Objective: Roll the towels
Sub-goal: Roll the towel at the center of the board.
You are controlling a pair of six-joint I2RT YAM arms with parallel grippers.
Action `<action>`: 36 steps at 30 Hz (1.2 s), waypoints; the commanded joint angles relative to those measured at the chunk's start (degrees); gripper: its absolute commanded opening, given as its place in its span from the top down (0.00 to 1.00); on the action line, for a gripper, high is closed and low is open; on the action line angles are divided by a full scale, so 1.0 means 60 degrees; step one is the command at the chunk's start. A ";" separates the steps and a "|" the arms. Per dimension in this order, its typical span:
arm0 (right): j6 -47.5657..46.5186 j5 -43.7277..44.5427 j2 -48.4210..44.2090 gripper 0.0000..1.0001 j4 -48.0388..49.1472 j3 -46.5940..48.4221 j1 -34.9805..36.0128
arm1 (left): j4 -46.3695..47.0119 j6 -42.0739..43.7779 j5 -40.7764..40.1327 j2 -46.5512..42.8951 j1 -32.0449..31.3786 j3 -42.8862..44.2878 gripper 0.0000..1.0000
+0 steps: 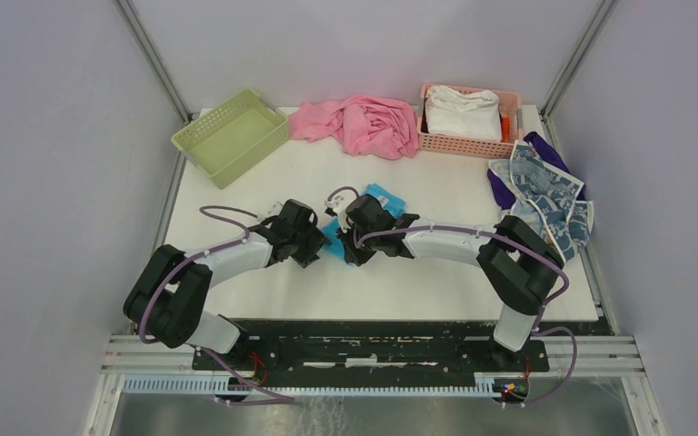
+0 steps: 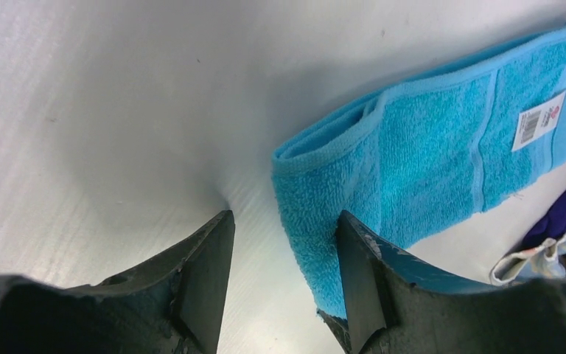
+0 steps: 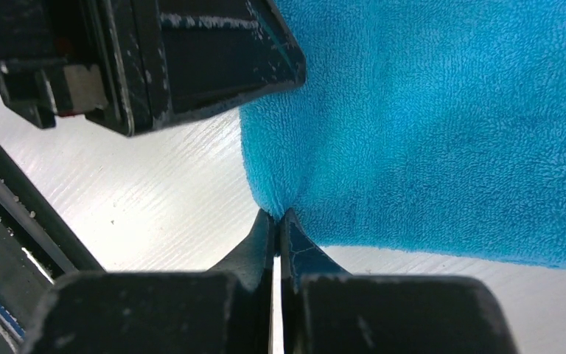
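A bright blue towel [image 1: 385, 196] lies folded in a long strip mid-table, largely under both grippers. In the left wrist view this blue towel [image 2: 427, 147] runs up to the right, with a white label near its far end. My left gripper [image 2: 286, 215] is open, its jaws straddling the towel's near end; the right finger [image 2: 361, 273] rests against the cloth. My right gripper [image 3: 276, 215] is shut on the edge of the blue towel [image 3: 427, 125], pinching a small fold. A white towel with dark blue print [image 1: 550, 195] lies crumpled at the table's right edge.
A green basket [image 1: 232, 136] stands at the back left. A large pink cloth [image 1: 363, 125] is heaped at the back middle. A pink basket [image 1: 436, 142] with a white cloth sits at the back right. A purple cloth [image 1: 502, 193] lies under the printed towel.
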 commanded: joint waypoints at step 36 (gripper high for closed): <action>0.4701 -0.6467 0.1319 0.99 0.4634 -0.1646 -0.2894 | -0.0031 0.1975 -0.1532 -0.2077 0.0803 -0.0377 0.28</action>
